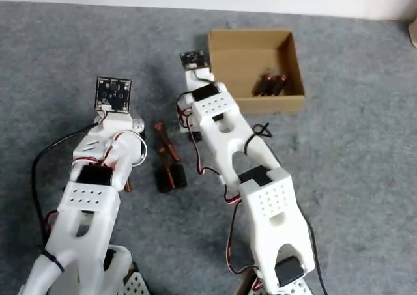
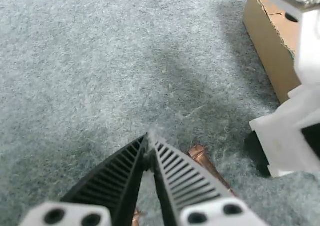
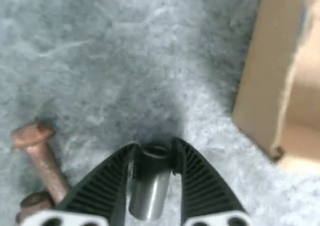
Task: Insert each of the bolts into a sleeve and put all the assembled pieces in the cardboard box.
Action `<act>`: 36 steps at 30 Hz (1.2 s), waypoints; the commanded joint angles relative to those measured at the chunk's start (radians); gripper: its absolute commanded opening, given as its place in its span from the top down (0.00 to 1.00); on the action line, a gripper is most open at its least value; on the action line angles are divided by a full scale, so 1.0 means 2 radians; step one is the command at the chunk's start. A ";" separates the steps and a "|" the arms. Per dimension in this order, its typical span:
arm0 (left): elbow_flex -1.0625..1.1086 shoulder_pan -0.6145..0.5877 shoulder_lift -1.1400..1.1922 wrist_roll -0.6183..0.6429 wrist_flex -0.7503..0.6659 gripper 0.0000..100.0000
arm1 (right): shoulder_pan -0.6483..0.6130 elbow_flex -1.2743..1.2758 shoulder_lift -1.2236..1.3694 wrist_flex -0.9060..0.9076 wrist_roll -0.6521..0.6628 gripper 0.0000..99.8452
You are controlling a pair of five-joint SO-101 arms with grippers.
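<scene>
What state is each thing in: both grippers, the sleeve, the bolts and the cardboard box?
Left gripper: shut, empty.
Right gripper: shut on the sleeve.
Sleeve: held, no bolt seen in it.
Bolts: loose, lying on the carpet.
Cardboard box: open, assembled pieces inside.

I have wide bare carpet (image 1: pixel 352 158) to the right of the right arm (image 1: pixel 228 132) and out past the left arm (image 1: pixel 98 178). The lane between the two arms is cluttered with bolts (image 1: pixel 165 148) and loose sleeves (image 1: pixel 171 176). From the left gripper (image 2: pixel 150 140), the right arm walls off the way to the cardboard box (image 2: pixel 267 41). The right gripper (image 3: pixel 154 146), carrying a sleeve (image 3: pixel 149 186), has a bolt (image 3: pixel 42 156) close on one side and the box wall near on the other, with carpet between. Inside the box, assembled pieces (image 1: pixel 270 84) sit in what looks like the near right corner, and the rest is open.
</scene>
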 commanded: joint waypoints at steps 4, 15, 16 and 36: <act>-0.006 -0.004 -0.003 0.000 -0.014 0.99 | -0.023 -0.032 -0.060 0.104 -0.003 1.00; -0.006 -0.004 -0.003 0.000 -0.014 0.99 | -0.008 -0.043 -0.282 0.264 0.076 1.00; -0.006 -0.004 -0.003 0.000 -0.014 0.99 | -0.001 -0.043 -0.290 0.276 0.081 1.00; -0.030 0.001 -0.057 -0.001 0.061 0.99 | 0.035 0.349 -0.771 0.270 0.159 1.00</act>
